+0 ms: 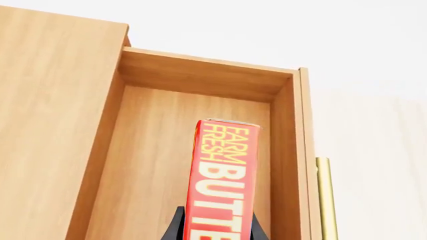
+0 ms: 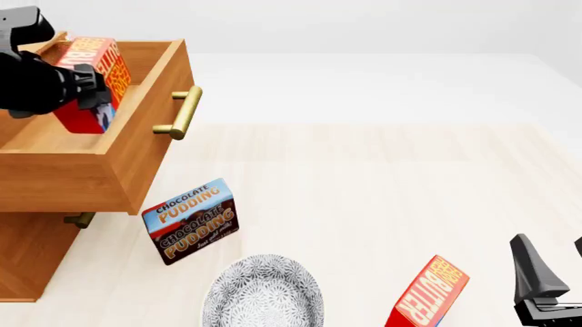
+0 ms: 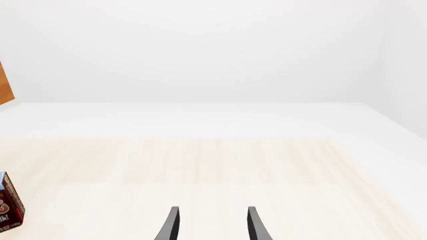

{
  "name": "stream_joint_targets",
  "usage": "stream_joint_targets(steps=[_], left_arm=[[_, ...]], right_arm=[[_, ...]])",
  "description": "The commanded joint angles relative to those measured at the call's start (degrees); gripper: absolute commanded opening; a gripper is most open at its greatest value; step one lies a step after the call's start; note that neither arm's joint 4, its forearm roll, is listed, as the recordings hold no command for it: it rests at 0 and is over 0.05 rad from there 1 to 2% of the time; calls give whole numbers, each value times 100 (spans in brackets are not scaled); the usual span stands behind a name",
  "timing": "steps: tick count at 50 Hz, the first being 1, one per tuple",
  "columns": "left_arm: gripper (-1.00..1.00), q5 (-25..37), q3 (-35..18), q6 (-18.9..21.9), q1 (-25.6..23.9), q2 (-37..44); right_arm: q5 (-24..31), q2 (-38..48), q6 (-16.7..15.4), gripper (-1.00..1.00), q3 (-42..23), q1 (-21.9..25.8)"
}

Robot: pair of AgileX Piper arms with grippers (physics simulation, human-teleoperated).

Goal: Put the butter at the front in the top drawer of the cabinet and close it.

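While the left hand (image 1: 215, 232) clamps the glossy red butter (image 1: 223, 175) carton over the wooden top drawer (image 1: 173, 165), the right hand (image 3: 211, 225) stands apart.

A pale, light-wood bench (image 2: 382, 177) with faint plank bands is shown, its surface evenly lit by soft, diffuse light. Beyond its far edge a plain white floor-like band is seen, met by a bare white wall (image 3: 213, 45). Only weak shadows are cast.
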Motion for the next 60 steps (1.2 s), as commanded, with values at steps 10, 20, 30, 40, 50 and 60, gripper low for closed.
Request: stream_joint_targets(steps=[10, 20, 30, 40, 50, 60], left_arm=[[-100, -199, 51, 71, 9, 54], [-100, -243, 119, 38, 18, 67], [-100, -283, 167, 30, 22, 103], [-100, -348, 255, -7, -17, 111], [-100, -361, 284, -31, -28, 135], [-100, -350, 287, -38, -47, 141]], right_arm=[[-8, 2, 1, 100, 4, 0], [-9, 2, 0, 100, 3, -1], [-8, 2, 0, 100, 3, 0], [-8, 2, 1, 100, 4, 0], [-7, 2, 0, 100, 3, 0], [-8, 2, 0, 100, 3, -1]])
